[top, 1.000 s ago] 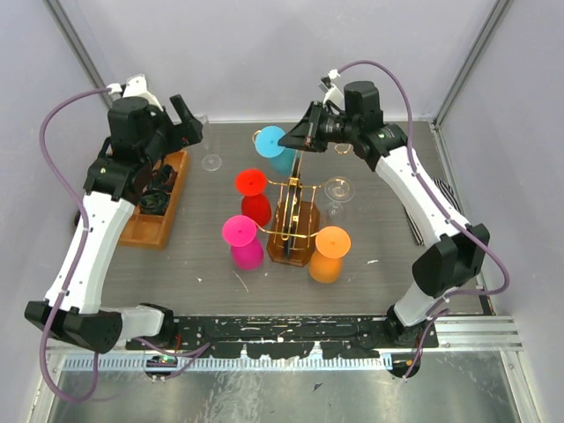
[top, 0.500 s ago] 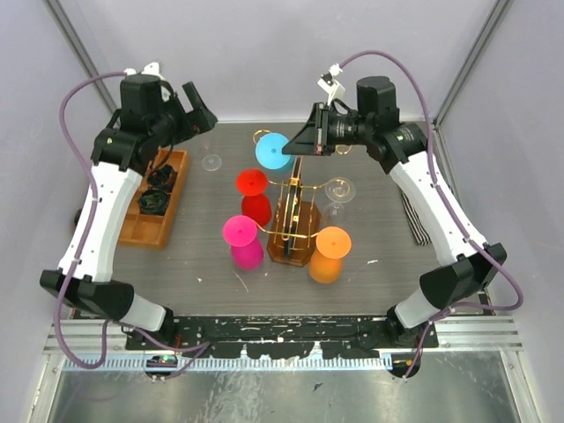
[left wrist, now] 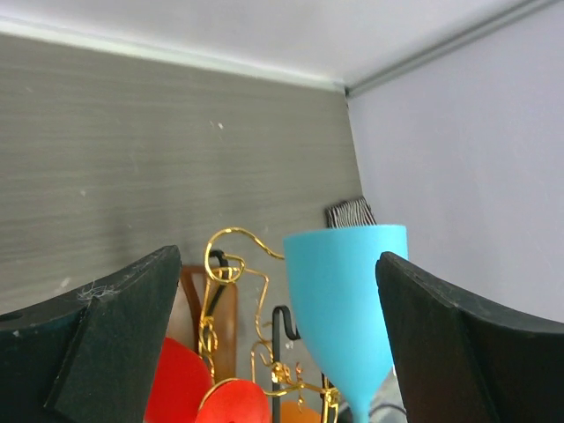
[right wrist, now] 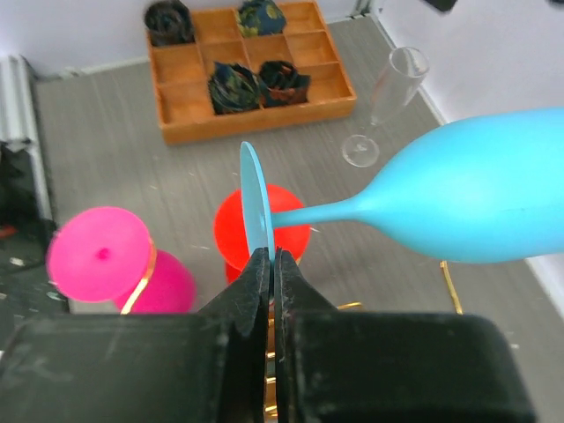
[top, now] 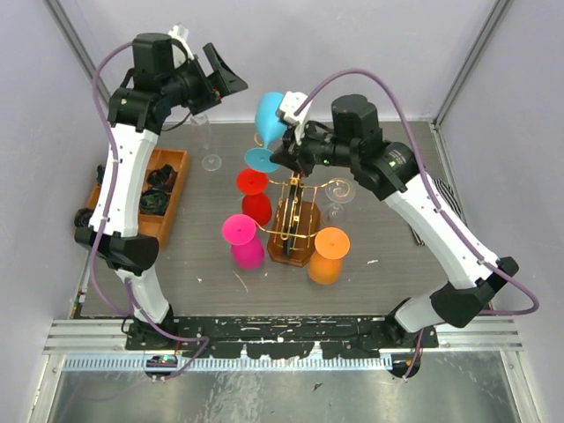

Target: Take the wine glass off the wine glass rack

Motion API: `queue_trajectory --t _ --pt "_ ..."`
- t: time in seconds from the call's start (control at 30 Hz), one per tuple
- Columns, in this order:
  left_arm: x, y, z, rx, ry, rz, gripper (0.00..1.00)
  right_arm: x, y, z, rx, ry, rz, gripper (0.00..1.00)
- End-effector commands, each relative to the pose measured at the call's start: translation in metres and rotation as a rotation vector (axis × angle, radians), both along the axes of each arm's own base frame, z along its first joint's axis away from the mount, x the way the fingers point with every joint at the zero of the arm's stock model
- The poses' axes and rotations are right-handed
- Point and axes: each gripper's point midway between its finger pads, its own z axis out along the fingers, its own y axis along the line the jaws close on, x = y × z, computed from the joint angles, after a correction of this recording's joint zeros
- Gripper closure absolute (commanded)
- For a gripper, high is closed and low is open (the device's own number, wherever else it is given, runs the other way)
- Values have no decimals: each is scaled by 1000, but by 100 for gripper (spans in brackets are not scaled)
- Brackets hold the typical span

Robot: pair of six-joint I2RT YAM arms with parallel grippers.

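My right pincer (right wrist: 269, 258) pinches the blue wine glass (right wrist: 476, 207) by its foot rim, up above the rack (top: 293, 225); my left pincer (top: 231, 77) spread wide beside the bowl. Thin hold: it could swivel and drop.

You have the sky-blue plastic wine glass (top: 268, 123) held clear of the wire. Its round flat foot is pinched edge-on between the closed fingers of the right gripper (right wrist: 271, 256). The stem runs out sideways from the foot to the tall, smooth bowl, whose rim faces up in the left wrist view. The glass hangs above and just behind the gold wire wine glass rack (top: 293, 218). That rack stands upright on its oval brown wooden base, with curled hook arms spreading to both sides of a black arch.
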Motion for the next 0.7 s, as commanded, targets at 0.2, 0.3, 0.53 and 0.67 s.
queue_trajectory --t 0.2,0.3,0.53,0.67 --pt "-25 -33 -3 -98 45 -219 1 15 18 3 -162 -320 5 99" --pt "-30 -36 1 -111 43 -253 1 13 27 3 -166 -326 28 99" --pt "-38 -32 -18 -70 104 -253 1 7 43 7 -170 -355 73 99" --pt "-38 -25 -31 -22 138 -227 1 0 48 9 -169 -367 100 99"
